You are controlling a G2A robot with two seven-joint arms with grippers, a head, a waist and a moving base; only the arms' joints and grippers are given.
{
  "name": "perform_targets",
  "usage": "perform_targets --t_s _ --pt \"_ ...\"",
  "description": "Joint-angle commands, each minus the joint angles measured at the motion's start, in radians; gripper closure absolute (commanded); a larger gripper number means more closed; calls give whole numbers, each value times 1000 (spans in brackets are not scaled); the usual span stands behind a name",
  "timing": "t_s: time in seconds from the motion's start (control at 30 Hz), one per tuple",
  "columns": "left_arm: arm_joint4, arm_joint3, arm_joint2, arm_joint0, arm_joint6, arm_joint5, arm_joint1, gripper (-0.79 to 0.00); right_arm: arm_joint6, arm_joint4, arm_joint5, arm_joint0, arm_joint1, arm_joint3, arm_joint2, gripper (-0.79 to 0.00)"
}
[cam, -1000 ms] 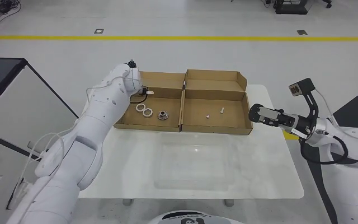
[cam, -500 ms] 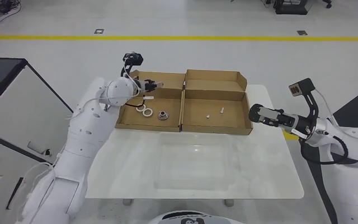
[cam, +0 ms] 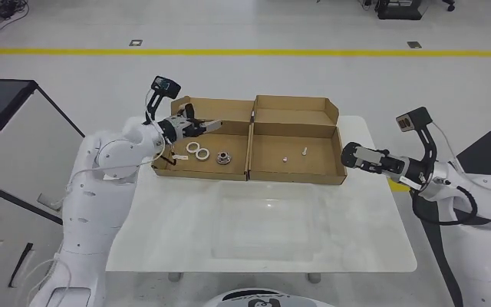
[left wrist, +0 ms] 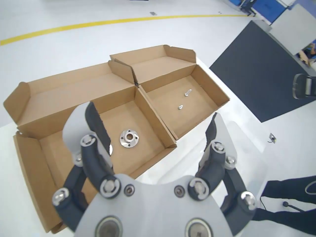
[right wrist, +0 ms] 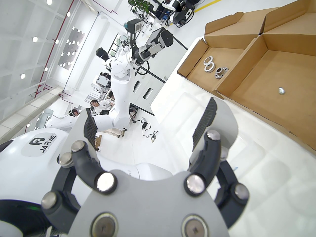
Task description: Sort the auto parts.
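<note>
Flange (left wrist: 129,138) in cardboard box (left wrist: 118,114), near left gripper (left wrist: 153,113), jaws wide, empty; right gripper (right wrist: 150,108) wide, empty

No wording, number or label can be read on the cardboard boxes (cam: 314,157), on the metal parts (cam: 222,158) lying in them, or on the table (cam: 261,230) under them. The one marking near the boxes is a plain yellow line (cam: 245,51) painted on the floor beyond the table, and it bears no characters.
</note>
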Motion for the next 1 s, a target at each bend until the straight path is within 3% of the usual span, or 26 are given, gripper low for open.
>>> perform_targets --t_s 0.0,0.3,0.97 --pt "-40 -10 -27 23 0 -45 5 -785 0 0 0 0 0 0 0 -785" --pt "-149 -33 -115 84 -8 -142 27 -785 0 0 0 0 0 0 0 -785" --pt "-152 -33 -118 86 -9 -144 28 -785 0 0 0 0 0 0 0 -785"
